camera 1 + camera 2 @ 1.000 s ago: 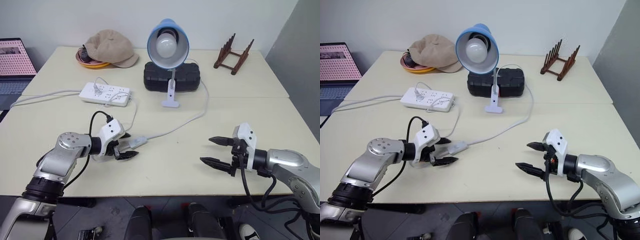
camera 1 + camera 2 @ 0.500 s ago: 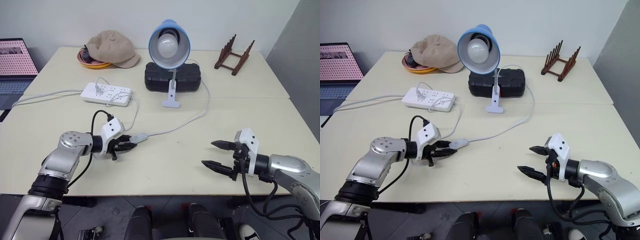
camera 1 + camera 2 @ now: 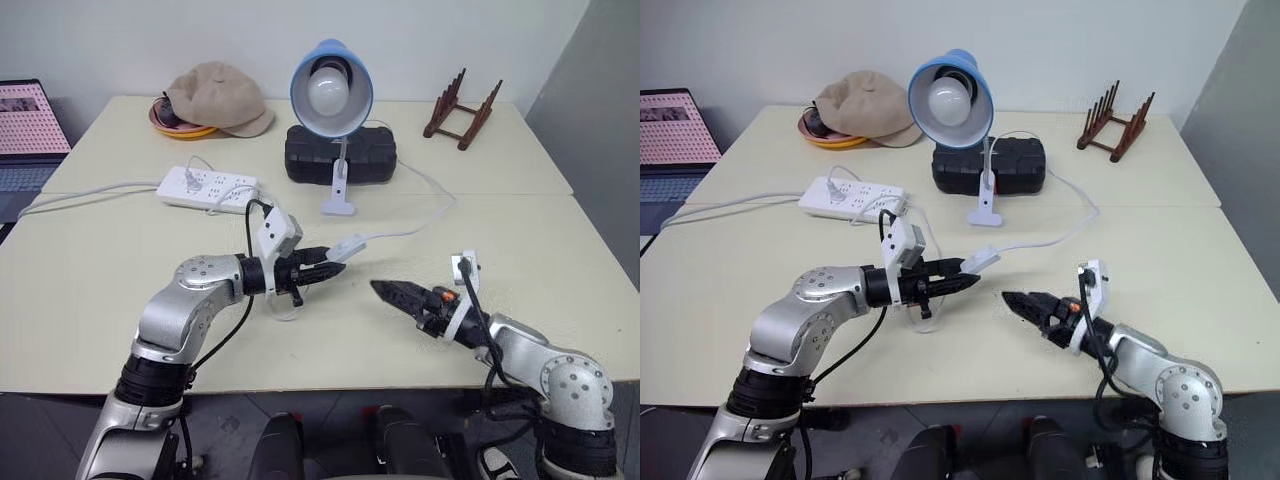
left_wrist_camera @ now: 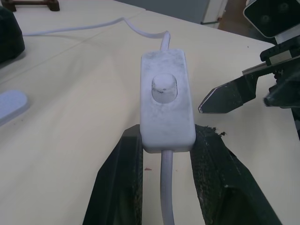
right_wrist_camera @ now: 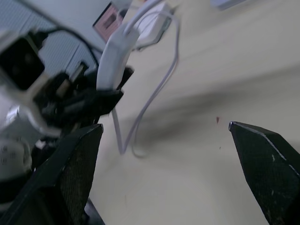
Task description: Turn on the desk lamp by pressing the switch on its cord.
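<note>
Gripping the switch (image 4: 167,107) between its two black fingers, the left gripper (image 3: 318,271) now holds it lifted off the table (image 3: 90,270), out in front of the desk lamp (image 3: 332,88) and a bit toward the robot; a second ago that gripper was spread around the switch as it lay flat on the table further left, then it clamped down and carried the switch up and rightward. Switch button faces up in the left wrist view, free end pointing right and slightly back, past the lamp. Cord (image 3: 415,228) has been dragged along: it now arcs from the switch to the right of the lamp's clip base and back behind the black case (image 3: 340,156), and a loose loop hangs under the left gripper. Right gripper (image 3: 398,295) has swung in from the table's right edge toward the switch and rolled, fingers spread wide, holding nothing, tips close to the switch but apart from it. Lamp bulb looks unlit, same as before. Power strip (image 3: 208,188), cap (image 3: 212,96), wooden rack (image 3: 461,108) left and right of the lamp are unmoved.
</note>
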Controlling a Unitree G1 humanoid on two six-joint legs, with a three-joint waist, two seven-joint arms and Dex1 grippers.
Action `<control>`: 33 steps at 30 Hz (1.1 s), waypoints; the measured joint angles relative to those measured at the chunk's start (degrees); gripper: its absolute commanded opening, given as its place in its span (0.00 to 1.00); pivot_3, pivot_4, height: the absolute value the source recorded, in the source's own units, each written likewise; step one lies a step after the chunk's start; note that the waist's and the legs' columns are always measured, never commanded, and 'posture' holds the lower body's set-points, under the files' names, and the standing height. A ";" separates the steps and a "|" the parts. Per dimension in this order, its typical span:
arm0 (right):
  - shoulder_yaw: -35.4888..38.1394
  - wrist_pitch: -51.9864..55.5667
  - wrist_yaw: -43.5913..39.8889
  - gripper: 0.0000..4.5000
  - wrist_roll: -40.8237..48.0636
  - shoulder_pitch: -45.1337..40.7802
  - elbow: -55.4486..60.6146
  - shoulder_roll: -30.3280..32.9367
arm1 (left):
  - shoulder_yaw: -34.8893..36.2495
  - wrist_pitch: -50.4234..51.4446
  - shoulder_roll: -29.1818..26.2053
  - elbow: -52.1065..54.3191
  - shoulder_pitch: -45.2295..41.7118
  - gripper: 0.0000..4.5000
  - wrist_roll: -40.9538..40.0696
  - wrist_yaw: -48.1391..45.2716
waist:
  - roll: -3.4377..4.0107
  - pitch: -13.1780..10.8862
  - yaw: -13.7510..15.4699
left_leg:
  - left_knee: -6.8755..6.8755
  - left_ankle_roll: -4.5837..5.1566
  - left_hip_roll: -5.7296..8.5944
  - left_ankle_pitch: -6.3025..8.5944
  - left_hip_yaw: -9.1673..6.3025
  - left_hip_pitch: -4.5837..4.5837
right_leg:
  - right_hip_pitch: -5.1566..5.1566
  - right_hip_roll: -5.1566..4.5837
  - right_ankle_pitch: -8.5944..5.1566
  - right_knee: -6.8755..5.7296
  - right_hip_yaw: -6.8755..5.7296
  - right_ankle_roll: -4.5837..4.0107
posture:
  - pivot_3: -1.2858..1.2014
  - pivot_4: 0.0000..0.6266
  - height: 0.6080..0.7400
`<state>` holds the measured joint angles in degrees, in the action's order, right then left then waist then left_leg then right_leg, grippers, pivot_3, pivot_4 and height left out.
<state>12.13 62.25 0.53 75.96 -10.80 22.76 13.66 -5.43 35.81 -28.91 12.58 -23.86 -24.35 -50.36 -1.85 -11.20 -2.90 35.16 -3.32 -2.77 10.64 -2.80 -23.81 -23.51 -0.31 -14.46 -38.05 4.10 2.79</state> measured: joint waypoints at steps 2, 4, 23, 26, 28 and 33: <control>-0.34 -0.32 5.37 1.00 4.35 -2.99 -1.32 -1.58 | -0.83 -0.03 0.66 0.90 0.56 0.24 0.05 0.87 | 0.00 0.00 -0.17 | 0.00 0.01 0.00 -0.01 -0.03 -0.01 | 0.00 0.01 -0.03 0.00 -0.01 -0.07 | 0.52 0.24 1.00; -1.12 -1.10 10.80 1.00 9.38 -5.64 -2.13 -2.52 | -1.72 -0.28 0.77 1.30 0.78 0.24 0.40 1.07 | 0.00 0.00 -0.30 | 0.00 0.01 0.00 -0.01 -0.03 -0.03 | 0.00 0.02 -0.03 0.03 -0.01 -0.06 | 0.52 0.24 1.00; -10.10 -6.29 23.88 0.92 22.44 -10.93 -7.04 1.39 | -3.52 -2.49 0.55 3.04 1.76 0.24 1.98 2.33 | 0.00 0.00 -0.31 | -0.04 0.02 0.00 0.00 -0.04 -0.09 | -0.02 0.02 -0.07 0.08 -0.01 -0.10 | 0.52 0.24 1.00; -10.42 -6.84 24.34 0.79 22.55 -10.97 -7.46 1.68 | -3.54 -2.48 0.50 3.24 1.98 0.24 1.98 2.41 | 0.00 0.00 -0.31 | -0.04 0.02 0.00 0.00 -0.04 -0.09 | -0.02 0.02 -0.08 0.09 -0.01 -0.10 | 0.52 0.24 1.00; -11.14 -6.91 24.35 0.70 22.55 -10.97 -7.48 1.75 | -3.54 -2.46 0.49 3.53 1.99 0.24 1.98 2.48 | 0.00 0.00 -0.31 | -0.04 0.02 0.00 0.00 -0.03 -0.09 | -0.02 0.02 -0.08 0.10 -0.01 -0.11 | 0.52 0.24 1.00; -11.73 -6.92 24.31 0.44 22.36 -10.97 -7.49 2.06 | -3.54 -2.38 0.49 3.67 1.99 0.24 1.97 2.77 | 0.00 0.00 -0.31 | -0.04 0.02 0.00 0.00 -0.04 -0.09 | -0.02 0.01 -0.10 0.10 -0.01 -0.14 | 0.52 0.24 1.00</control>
<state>0.40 55.32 24.84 98.33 -21.77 15.28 15.72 -8.97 33.43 -28.41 16.26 -21.87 -22.39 -47.59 -1.85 -11.19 -3.21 35.11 -3.30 -2.77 10.64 -2.84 -23.91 -23.54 -0.30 -14.56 -37.95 4.09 2.65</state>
